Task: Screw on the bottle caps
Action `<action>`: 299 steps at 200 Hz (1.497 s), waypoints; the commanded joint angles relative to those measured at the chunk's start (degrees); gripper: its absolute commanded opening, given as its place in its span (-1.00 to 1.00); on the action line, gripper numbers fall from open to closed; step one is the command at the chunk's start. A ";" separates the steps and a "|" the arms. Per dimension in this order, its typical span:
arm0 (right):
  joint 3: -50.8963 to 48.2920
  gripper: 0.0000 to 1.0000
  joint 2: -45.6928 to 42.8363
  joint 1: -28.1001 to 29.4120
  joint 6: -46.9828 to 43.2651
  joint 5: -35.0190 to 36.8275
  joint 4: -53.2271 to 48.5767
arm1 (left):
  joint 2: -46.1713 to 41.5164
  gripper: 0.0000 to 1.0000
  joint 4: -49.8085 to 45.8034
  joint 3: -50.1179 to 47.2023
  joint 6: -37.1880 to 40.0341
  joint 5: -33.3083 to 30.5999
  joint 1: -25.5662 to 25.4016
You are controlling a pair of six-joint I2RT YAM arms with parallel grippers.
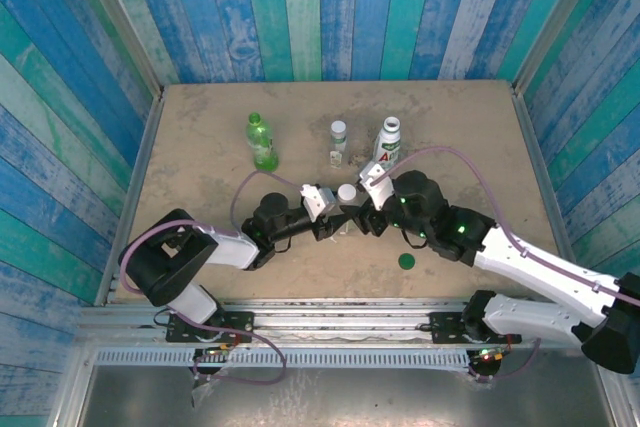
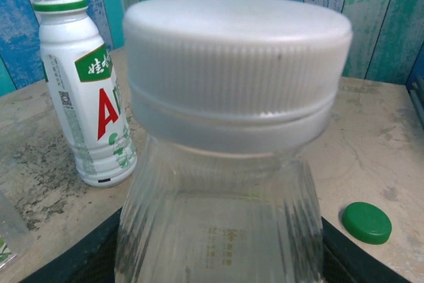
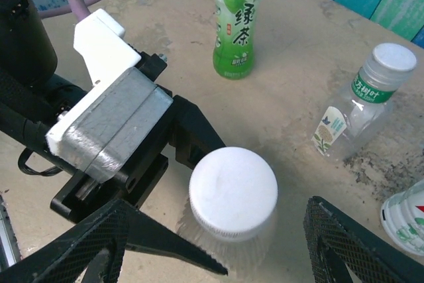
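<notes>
Your left gripper (image 1: 338, 215) is clamped on the tall clear bottle (image 2: 218, 230), which stands upright near the middle of the table (image 1: 200, 217). In the left wrist view you can see its ribbed shoulder rising between the dark fingers (image 2: 73, 256). A white cap (image 3: 233, 193) sits level on that bottle's neck, though you cannot tell from here how far it is threaded down. Your right gripper (image 3: 217, 233) hangs over the same bottle from the opposite side with its jaws spread wide. One textured finger lies on each side of the cap and neither touches it, so this hand grips nothing. Take the tall clear bottle as your marker for everything else. Behind it and off to its left, well apart, stands the green bottle (image 1: 262, 142), upright, with its top too small in the overhead view to judge. Straight behind it and near is the short clear bottle (image 1: 338, 142), wearing a second white cap (image 3: 395, 56). Behind it and a little to the right, the white bottle (image 2: 86, 97) with the red-and-green label stands upright, its threaded neck bare above a green ring. The dark green cap (image 1: 407, 261) lies flat on the table in front of the tall clear bottle and to its right, apart from every bottle.
</notes>
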 commanded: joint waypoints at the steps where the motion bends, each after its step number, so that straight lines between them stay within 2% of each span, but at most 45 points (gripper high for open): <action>1: 0.19 0.37 2.29 -0.38 0.24 -1.12 1.10 | -0.23 0.10 2.82 -0.45 -0.79 2.09 0.07; 21: 1.04 0.20 4.55 -0.72 0.51 -1.97 1.28 | -0.65 0.10 2.30 -0.47 -0.62 2.36 0.07; 56: 1.22 -0.26 5.43 -0.90 0.59 -1.86 1.55 | -0.83 0.11 2.22 -0.58 -0.44 2.53 0.07; 76: 0.64 -0.38 4.04 -0.99 0.93 -1.03 2.04 | -0.86 0.21 2.56 -0.86 -0.55 2.62 0.07; 91: -0.17 -0.42 2.81 -1.04 1.21 -0.71 2.92 | -0.95 0.43 3.21 -1.09 -0.62 2.45 0.07; 112: -0.87 -0.41 1.06 -1.09 1.14 2.32 1.05 | -3.46 0.99 2.53 -1.97 -1.74 0.53 0.07; 119: -1.20 -0.41 0.00 -1.38 1.13 4.41 0.01 | -4.89 0.88 1.35 -2.29 -2.09 -0.45 0.07; 144: -2.41 -0.40 -5.55 -4.87 1.43 8.02 -2.86 | -8.99 0.88 -1.94 -4.32 -2.92 -2.95 0.15; 184: -3.10 -0.40 -12.12 -13.45 3.40 14.81 -5.62 | -8.24 0.87 2.50 -6.74 -6.04 -3.27 0.50; 203: -2.35 -0.39 -12.33 -18.25 4.23 15.39 -5.73 | -7.31 0.88 4.27 -6.72 -6.67 -3.18 0.84; 224: -0.05 -0.38 -8.74 -24.24 4.29 14.83 -5.35 | -7.32 0.87 4.20 -6.37 -6.37 -3.22 0.79; 257: 3.59 -0.37 0.64 -32.32 2.70 6.86 1.57 | -7.75 0.87 4.76 -7.17 -6.09 -3.83 0.95; 299: 14.59 -0.37 17.13 -37.47 1.59 1.39 3.19 | -7.95 0.87 3.75 -7.15 -5.83 -3.49 1.31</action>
